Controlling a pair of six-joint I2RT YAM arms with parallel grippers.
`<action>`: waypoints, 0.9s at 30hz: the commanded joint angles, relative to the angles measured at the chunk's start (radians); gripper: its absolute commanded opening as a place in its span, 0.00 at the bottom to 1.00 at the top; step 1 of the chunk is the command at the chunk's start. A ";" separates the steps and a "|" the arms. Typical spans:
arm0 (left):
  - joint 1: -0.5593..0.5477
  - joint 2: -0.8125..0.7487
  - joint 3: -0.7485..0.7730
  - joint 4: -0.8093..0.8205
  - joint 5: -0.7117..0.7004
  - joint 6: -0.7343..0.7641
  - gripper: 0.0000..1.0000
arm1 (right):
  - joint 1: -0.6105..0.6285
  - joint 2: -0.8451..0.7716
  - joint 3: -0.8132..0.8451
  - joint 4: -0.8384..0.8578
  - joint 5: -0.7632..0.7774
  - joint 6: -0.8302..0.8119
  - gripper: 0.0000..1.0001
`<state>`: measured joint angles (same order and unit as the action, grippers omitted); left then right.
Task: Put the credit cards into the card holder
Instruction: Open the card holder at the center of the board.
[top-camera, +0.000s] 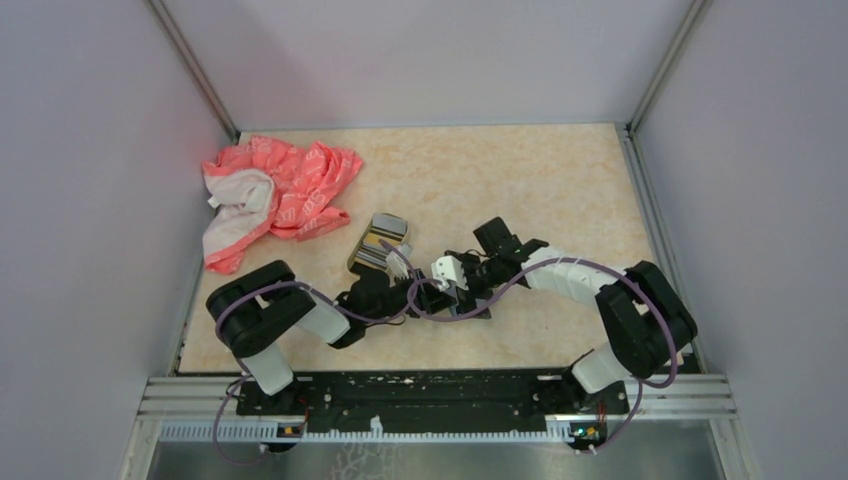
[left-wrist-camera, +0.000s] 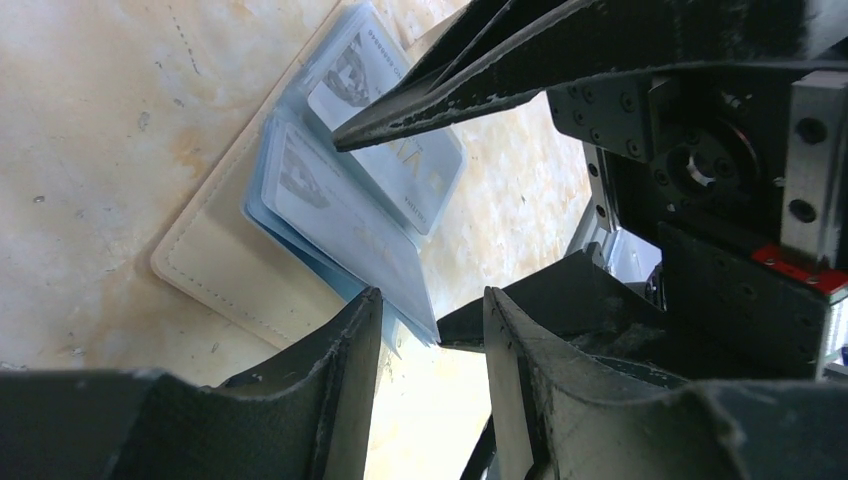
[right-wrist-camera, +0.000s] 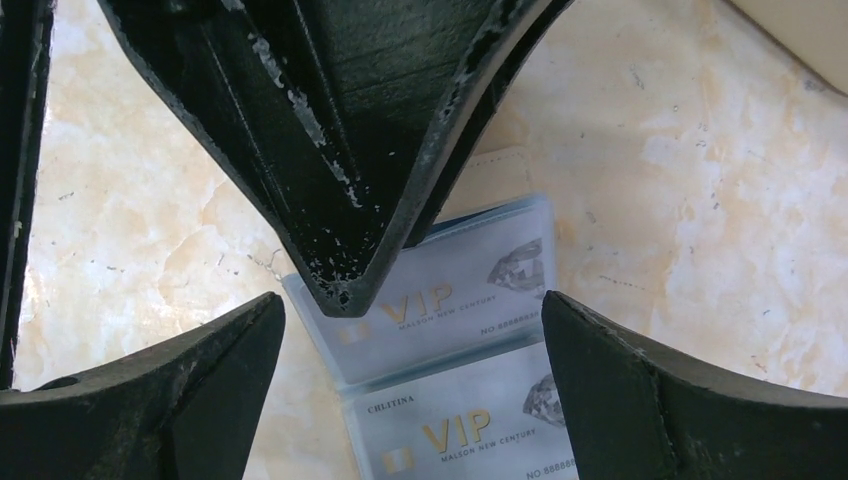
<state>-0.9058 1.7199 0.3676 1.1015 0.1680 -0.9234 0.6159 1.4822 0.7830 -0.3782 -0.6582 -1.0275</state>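
1. Nearest in the right wrist view, the right gripper (right-wrist-camera: 410, 310) hangs just over the open card holder, its jaws spread wide and gripping nothing. The holder's clear bluish sleeves lie fanned on the table (top-camera: 560, 180) between its two fingers.
2. Just beyond is the left gripper (left-wrist-camera: 432, 300). One of its fingers (right-wrist-camera: 340, 150) comes down with its tip at the upper sleeve's edge, and I cannot tell whether it presses.
3. From the left wrist, that gripper stands partly parted with the corner of the sleeves in the gap between the jaws. A tan flat piece (left-wrist-camera: 215, 270) lies under the sleeves.
4. The step in hand looks to be opening the holder's sleeves for the cards. To do it well:
   - The right jaws should drop low and catch only the top sleeve by its edge.
   - The left finger should pin the sleeves beneath so they do not slide.
   - A slight tilt would help get under so thin an edge.
5. Both arms reach in low and meet tip to tip at mid-table, wrists pitched down.
6. Farther off, the tray of credit cards sits near, just past the left gripper, with striped card edges showing inside. Farthest, a pink cloth (top-camera: 275, 190) lies crumpled by the left wall.
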 joint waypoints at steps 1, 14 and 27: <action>0.008 0.010 0.007 0.072 0.020 -0.008 0.48 | 0.016 0.005 -0.010 0.051 0.020 0.013 0.99; 0.016 0.024 0.000 0.092 0.031 -0.015 0.48 | 0.021 -0.017 -0.013 0.068 0.070 0.006 0.98; 0.028 0.059 0.018 0.123 0.064 -0.025 0.49 | 0.003 -0.029 -0.002 0.052 0.056 0.005 0.94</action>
<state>-0.8867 1.7557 0.3676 1.1637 0.2028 -0.9371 0.6262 1.4837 0.7723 -0.3443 -0.5770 -1.0248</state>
